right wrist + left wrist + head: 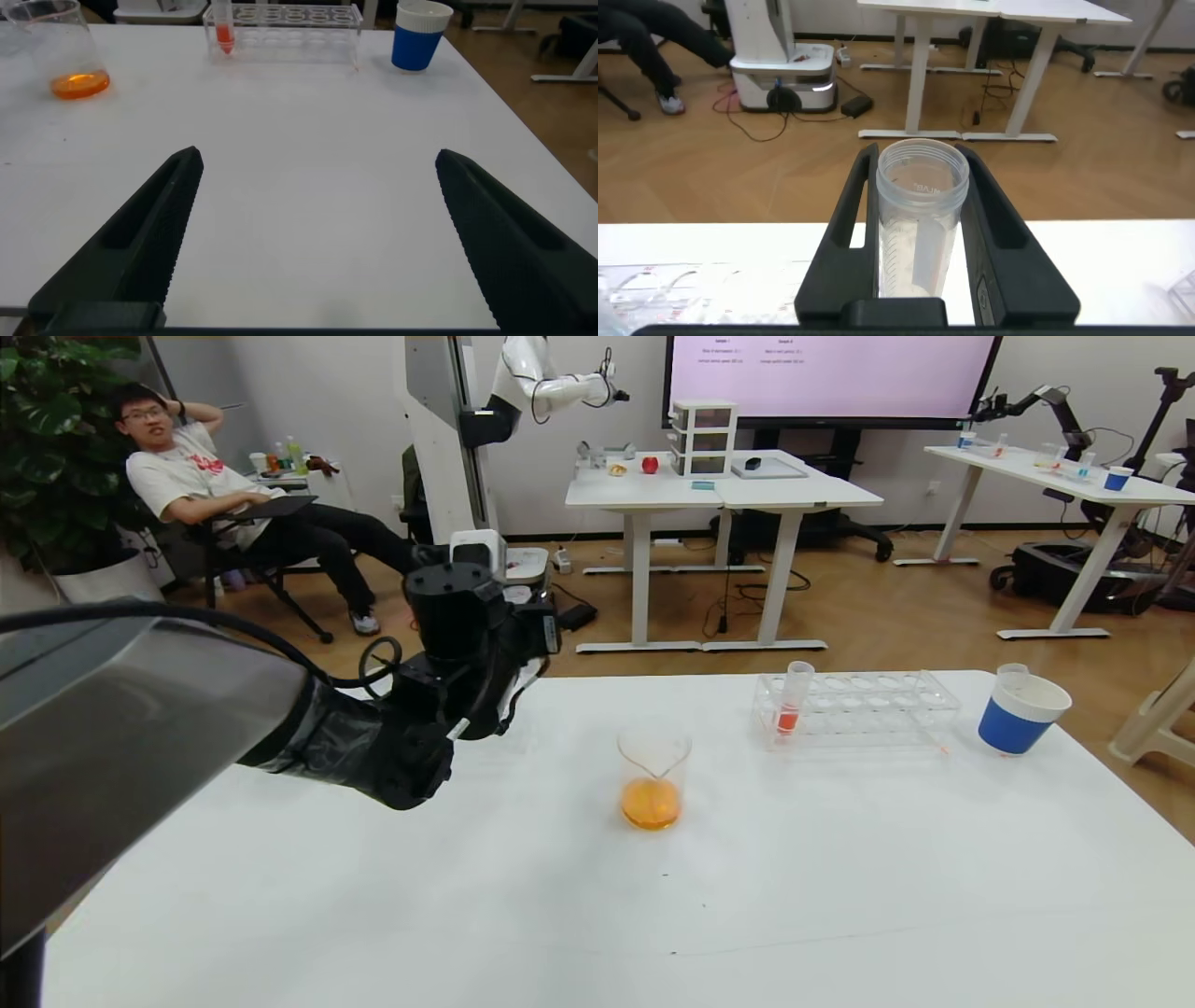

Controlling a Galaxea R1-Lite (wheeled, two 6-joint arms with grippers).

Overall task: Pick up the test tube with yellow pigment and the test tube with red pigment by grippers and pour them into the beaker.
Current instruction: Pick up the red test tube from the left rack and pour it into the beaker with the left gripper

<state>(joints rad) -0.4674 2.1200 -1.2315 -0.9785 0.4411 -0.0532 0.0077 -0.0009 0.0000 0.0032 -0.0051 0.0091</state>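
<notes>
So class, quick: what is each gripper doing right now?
Left gripper: closed on an empty-looking clear test tube, raised above the table's left side.
Right gripper: open, holding nothing, low over the table.

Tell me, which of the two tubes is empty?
The tube clamped in the left gripper is empty. The other tube, standing in the clear rack, has red liquid at its bottom.

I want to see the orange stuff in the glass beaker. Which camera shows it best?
The head view: the beaker stands mid-table, whole and unblocked, with orange liquid at its bottom. The right wrist view catches it far off at the edge, top cut off. The left wrist view misses it, showing only an empty tube in the left gripper.
</notes>
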